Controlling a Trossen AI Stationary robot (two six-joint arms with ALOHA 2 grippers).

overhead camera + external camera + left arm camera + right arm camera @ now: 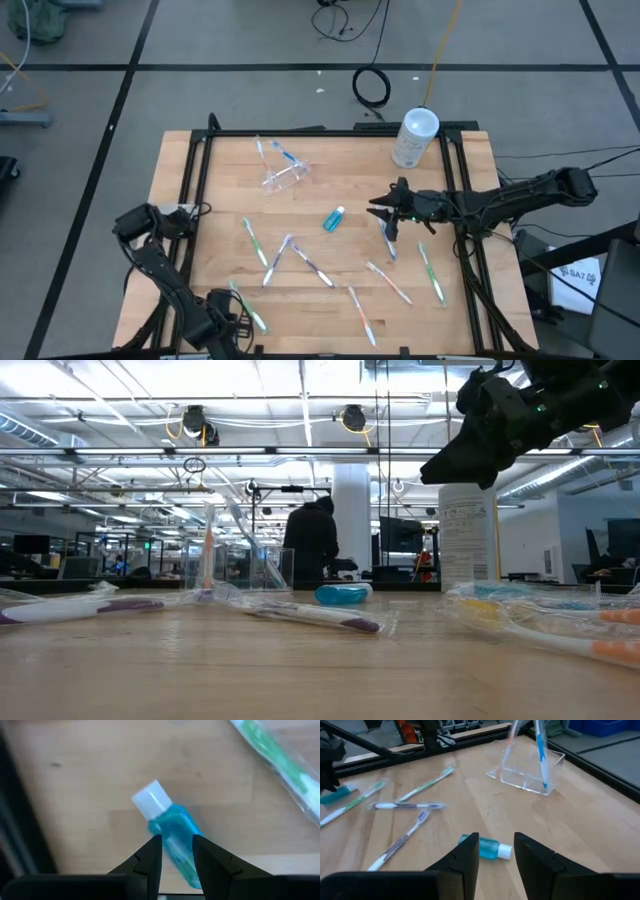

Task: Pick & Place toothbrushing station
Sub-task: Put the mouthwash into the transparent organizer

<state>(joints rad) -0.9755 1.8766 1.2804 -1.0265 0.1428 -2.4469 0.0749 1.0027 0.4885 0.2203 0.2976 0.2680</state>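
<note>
Left gripper (176, 852) sits bottom-left of the high view, fingers part open over a teal tube (172, 842). Right gripper (385, 207) hovers right of centre, fingers apart, facing another tube (334, 218) lying mid-table. Toothbrushes (300, 255) lie scattered along the lower half.

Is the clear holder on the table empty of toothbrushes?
No. In the right wrist view, the clear holder has a blue-and-white toothbrush standing in it.
</note>
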